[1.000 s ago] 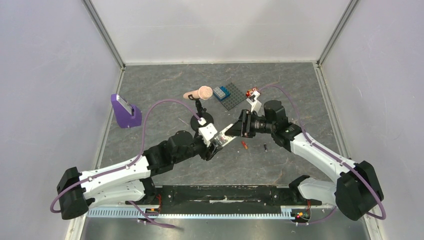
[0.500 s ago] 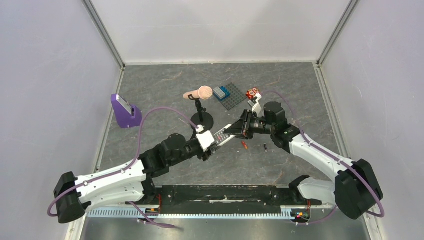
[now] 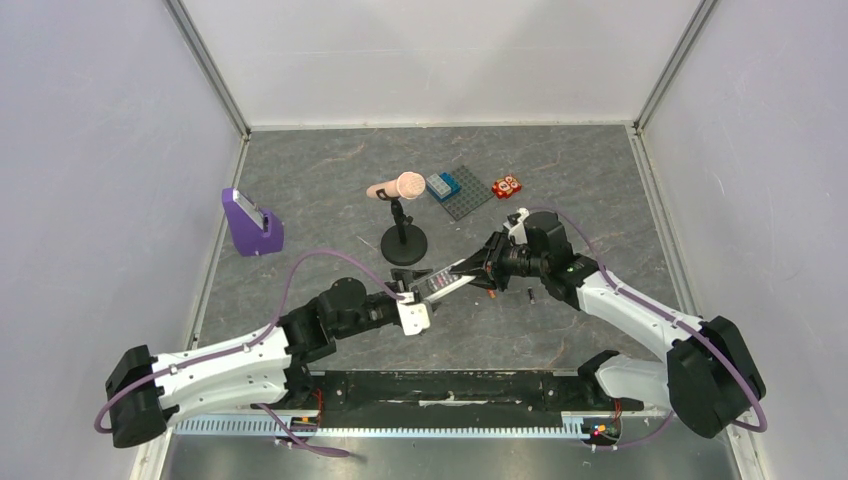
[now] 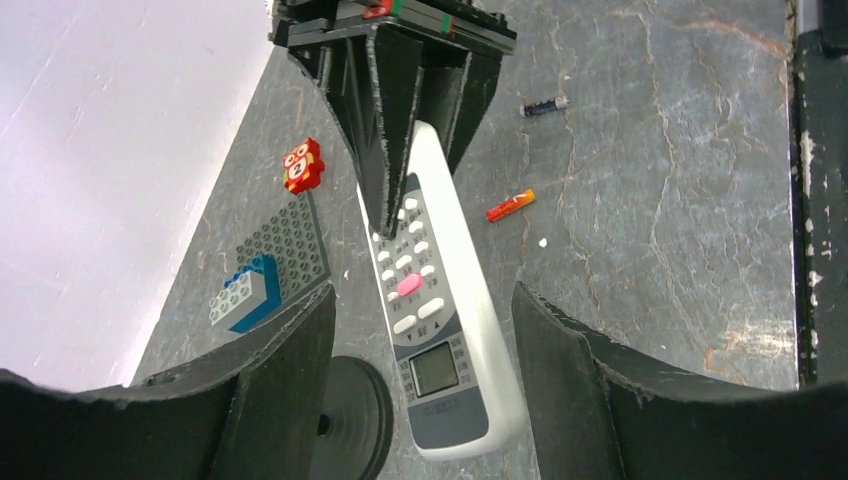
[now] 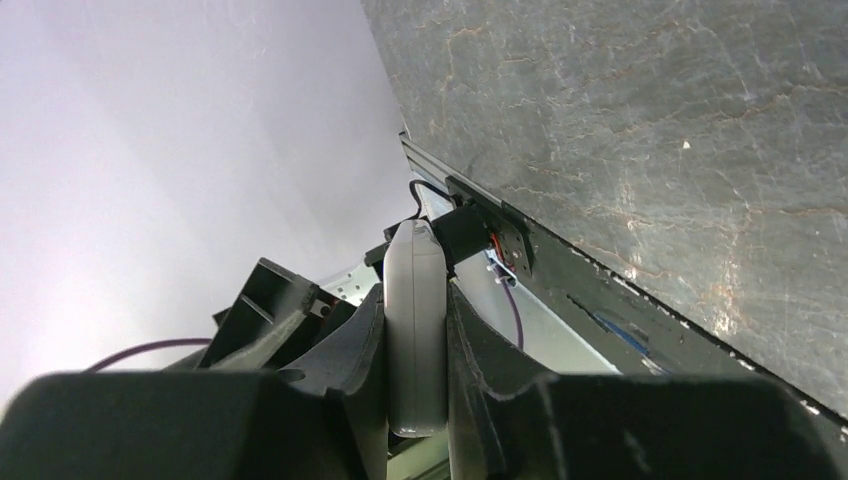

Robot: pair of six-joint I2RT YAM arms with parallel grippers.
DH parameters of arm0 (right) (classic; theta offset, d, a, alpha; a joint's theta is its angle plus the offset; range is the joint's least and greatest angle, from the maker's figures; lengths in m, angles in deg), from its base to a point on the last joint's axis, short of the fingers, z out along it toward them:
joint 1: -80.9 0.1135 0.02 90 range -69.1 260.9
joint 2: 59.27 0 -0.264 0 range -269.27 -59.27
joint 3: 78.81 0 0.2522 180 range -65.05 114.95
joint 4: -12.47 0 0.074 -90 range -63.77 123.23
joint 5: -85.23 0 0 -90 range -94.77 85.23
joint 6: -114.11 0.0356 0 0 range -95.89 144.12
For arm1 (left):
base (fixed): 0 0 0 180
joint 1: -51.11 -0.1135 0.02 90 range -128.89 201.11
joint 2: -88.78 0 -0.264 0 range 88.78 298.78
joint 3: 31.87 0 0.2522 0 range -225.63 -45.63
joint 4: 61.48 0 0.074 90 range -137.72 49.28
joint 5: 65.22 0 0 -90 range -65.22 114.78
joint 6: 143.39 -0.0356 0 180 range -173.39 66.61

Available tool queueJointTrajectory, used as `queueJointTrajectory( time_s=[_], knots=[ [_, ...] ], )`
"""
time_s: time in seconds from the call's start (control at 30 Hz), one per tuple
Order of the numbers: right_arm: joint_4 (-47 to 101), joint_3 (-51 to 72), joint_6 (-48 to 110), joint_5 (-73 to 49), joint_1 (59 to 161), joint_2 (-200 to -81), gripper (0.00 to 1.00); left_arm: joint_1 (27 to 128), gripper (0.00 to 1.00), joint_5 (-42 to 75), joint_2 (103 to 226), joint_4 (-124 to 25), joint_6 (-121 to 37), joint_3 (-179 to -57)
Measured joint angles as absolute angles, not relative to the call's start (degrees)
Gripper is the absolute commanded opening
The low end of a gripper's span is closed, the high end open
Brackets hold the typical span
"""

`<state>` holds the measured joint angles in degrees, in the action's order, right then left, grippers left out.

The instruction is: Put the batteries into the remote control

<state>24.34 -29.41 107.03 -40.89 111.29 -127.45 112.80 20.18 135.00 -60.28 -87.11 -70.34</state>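
The white remote control hangs above the table, buttons and screen up in the left wrist view. My right gripper is shut on its button end; in the right wrist view the remote stands edge-on between the pads. My left gripper is open, its fingers either side of the screen end without touching it. The red-orange battery and the black battery lie on the table beyond the remote; the black one also shows from above.
A pink microphone on a black stand is just behind the remote. A grey baseplate with a blue brick, a red block and a small white piece lie further back. A purple wedge stands at the left.
My left gripper has let go of the remote, opened and stayed at its screen end. My right gripper keeps the remote and has shifted slightly nearer, uncovering the red block.
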Motion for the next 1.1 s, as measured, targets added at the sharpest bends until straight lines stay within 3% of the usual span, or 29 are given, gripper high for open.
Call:
queueJointTrajectory(
  time_s=[0.27,0.43,0.53,0.73,0.77,0.83,0.9,0.97,1.1],
  knots=[
    [26.3,-29.9,112.3,-40.3,111.3,-127.1,0.0,114.5,0.68,20.4,138.9,-60.2,-90.9,-70.3],
    [26.0,-31.9,115.7,-40.3,111.3,-126.0,0.0,115.1,0.54,23.2,141.1,-60.2,-91.9,-70.3],
    [25.4,-32.7,117.6,-40.1,111.3,-125.7,0.0,115.2,0.41,25.4,141.7,-60.6,-92.1,-70.3],
    [22.5,-33.5,122.8,-39.6,110.8,-125.7,0.03,115.5,0.02,29.3,141.9,-64.7,-93.6,-68.9],
    [22.3,-33.6,123.9,-39.5,110.7,-125.7,0.15,115.7,0.02,29.6,142.2,-65.0,-94.7,-68.7],
    [22.4,-33.7,124.5,-39.3,110.7,-125.7,0.57,115.8,0.02,30.0,142.7,-65.5,-95.0,-68.7],
    [21.6,-33.8,124.5,-40.1,110.7,-125.7,0.84,115.8,0.02,31.0,143.0,-65.8,-93.8,-68.7],
    [19.6,-33.7,121.9,-41.4,111.0,-125.7,0.94,115.7,0.02,33.4,143.5,-63.9,-89.8,-69.6],
    [18.0,-33.7,115.5,-43.3,110.6,-124.9,0.97,115.6,0.02,36.5,143.9,-57.5,-78.6,-74.5]
  ],
)
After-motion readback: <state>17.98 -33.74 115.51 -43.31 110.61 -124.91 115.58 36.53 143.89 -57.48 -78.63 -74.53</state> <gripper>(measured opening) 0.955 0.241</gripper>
